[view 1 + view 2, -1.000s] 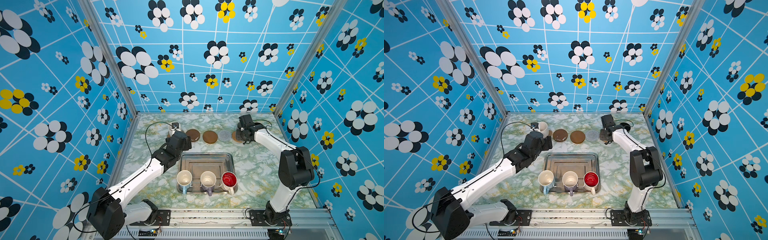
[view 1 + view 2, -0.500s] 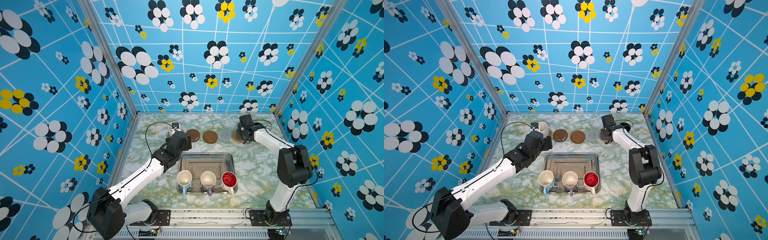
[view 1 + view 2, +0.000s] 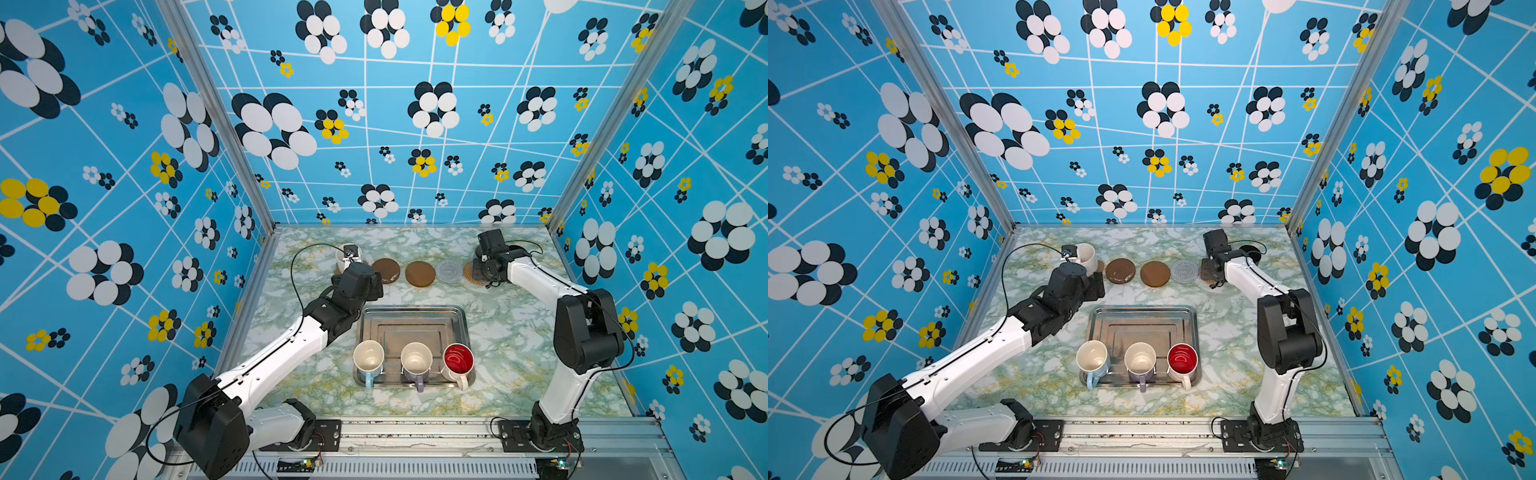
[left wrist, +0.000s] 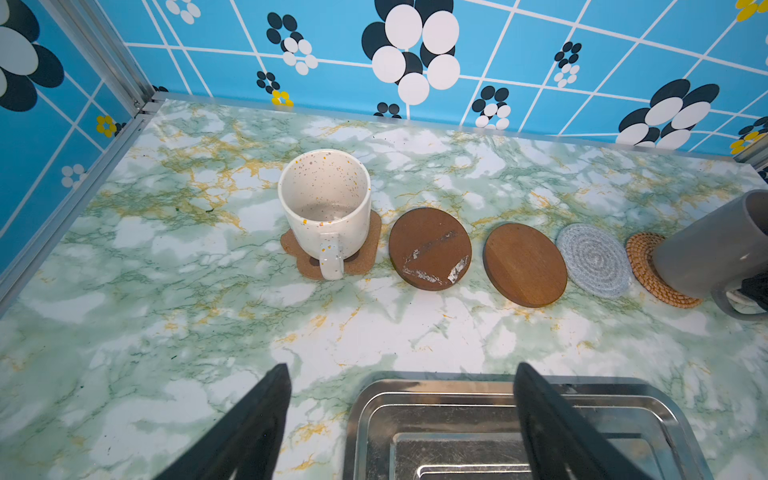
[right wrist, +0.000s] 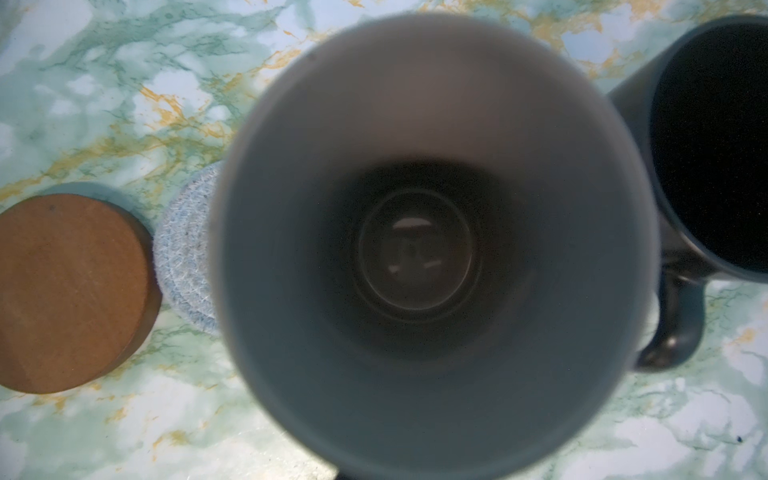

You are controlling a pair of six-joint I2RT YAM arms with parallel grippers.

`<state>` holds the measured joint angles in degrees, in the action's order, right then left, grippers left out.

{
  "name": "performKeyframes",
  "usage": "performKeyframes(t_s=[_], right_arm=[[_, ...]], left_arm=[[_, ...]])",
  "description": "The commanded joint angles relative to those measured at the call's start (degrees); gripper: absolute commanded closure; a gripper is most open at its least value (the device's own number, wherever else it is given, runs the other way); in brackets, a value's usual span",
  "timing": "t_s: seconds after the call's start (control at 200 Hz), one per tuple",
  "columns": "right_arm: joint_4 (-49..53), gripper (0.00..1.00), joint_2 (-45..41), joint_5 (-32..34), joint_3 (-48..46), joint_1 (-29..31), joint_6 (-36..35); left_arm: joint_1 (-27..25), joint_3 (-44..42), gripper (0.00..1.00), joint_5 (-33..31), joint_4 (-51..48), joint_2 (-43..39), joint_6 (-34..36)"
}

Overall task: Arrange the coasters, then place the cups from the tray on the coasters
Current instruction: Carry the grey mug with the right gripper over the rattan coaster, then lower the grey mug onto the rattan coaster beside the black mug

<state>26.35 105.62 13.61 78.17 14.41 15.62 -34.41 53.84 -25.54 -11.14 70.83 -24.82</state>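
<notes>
Cream mug [image 4: 326,199] on paw coaster [image 4: 368,253], left jaws wide, empty; right jaws pinch grey mug [image 4: 706,245] at rattan coaster [image 4: 642,266], placement looks unfinished.

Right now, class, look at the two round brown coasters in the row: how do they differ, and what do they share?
The scuffed disc is darker brown with whitish worn patches; the clean disc is lighter, orange-brown, with plain grain. The scuffed disc lies beside the paw-shaped coaster under the cream mug; the clean disc lies beside the woven coaster. Both are round, flat and carry no cup.
</notes>
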Motion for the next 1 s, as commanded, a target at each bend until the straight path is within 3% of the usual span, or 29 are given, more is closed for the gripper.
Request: performKeyframes(t_s=[0.0, 0.995], right_arm=[[-4.72, 1.0, 0.33, 0.54, 2.86, -0.53, 0.04], [-4.81, 1.0, 1.42, -0.25, 3.48, -0.88, 0.12]], left_arm=[[0.22, 1.39, 0.15, -0.48, -0.49, 0.72, 0.82], [0.22, 1.26, 0.15, -0.82, -0.9, 0.19, 0.74]])
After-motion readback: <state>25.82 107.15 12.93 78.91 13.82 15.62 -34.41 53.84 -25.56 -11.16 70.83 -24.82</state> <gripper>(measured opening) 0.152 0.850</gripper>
